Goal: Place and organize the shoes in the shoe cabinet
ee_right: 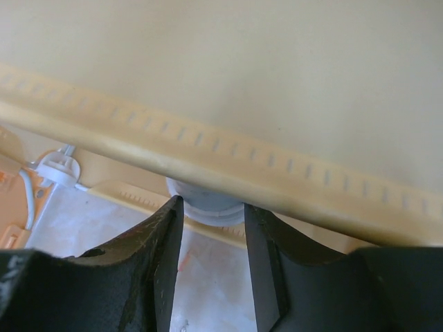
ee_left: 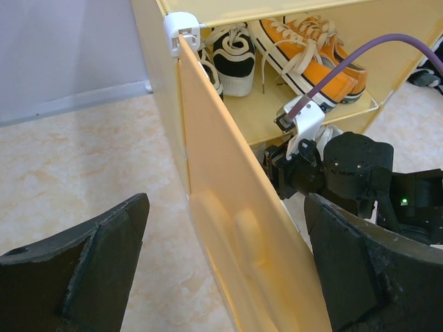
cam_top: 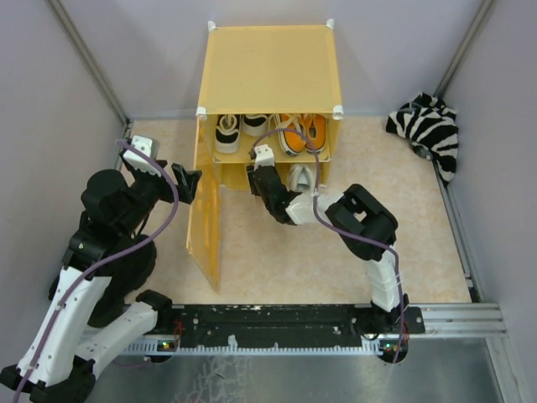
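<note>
Sneakers first: black pair (cam_top: 228,133) and orange pair (cam_top: 302,133) sit on the upper shelf (ee_left: 277,117) of the shoe cabinet (cam_top: 268,67), while the right gripper (ee_right: 211,232), reaching below it, is letting go of what looks like an off-white sneaker (ee_right: 204,206).

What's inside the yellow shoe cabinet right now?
Upper shelf: a black pair on the left, an orange pair on the right. Below, one off-white shoe shows beside the right gripper; the shelf and arm hide the rest.
</note>
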### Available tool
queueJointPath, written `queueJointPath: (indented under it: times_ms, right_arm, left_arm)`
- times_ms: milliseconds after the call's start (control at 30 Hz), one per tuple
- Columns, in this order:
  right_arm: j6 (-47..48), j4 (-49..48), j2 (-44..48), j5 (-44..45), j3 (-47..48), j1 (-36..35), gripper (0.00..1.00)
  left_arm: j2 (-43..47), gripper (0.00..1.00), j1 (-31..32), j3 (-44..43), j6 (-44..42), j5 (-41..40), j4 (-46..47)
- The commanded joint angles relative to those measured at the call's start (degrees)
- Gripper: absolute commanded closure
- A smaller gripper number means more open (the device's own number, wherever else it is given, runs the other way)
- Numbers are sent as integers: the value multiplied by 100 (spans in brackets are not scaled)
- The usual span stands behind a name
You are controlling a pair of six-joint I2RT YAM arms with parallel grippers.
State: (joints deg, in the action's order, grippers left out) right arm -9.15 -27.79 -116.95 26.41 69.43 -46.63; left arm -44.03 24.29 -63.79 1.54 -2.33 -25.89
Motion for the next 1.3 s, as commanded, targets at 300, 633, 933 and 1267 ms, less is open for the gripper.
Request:
queueJointPath:
  times_ms: [300,633,933,1267]
  right_arm:
    - [-1199,3219,2282,504,-292,-742,48]
    - [-2558,5321,3534,1303,-1707,-914,51]
    - [-1995,3127,3509,1615,-2612,-534,52]
    - [-709,-16,2506,1345,-2860,244,53]
  left_arm:
    - [-96,1,13,53,-103,52,-243]
    - [-154,1,14,61,-82,74,-208]
    - [-300,1,14,33,-68,189,-170]
    - [-180,1,11,96,-98,50,-238]
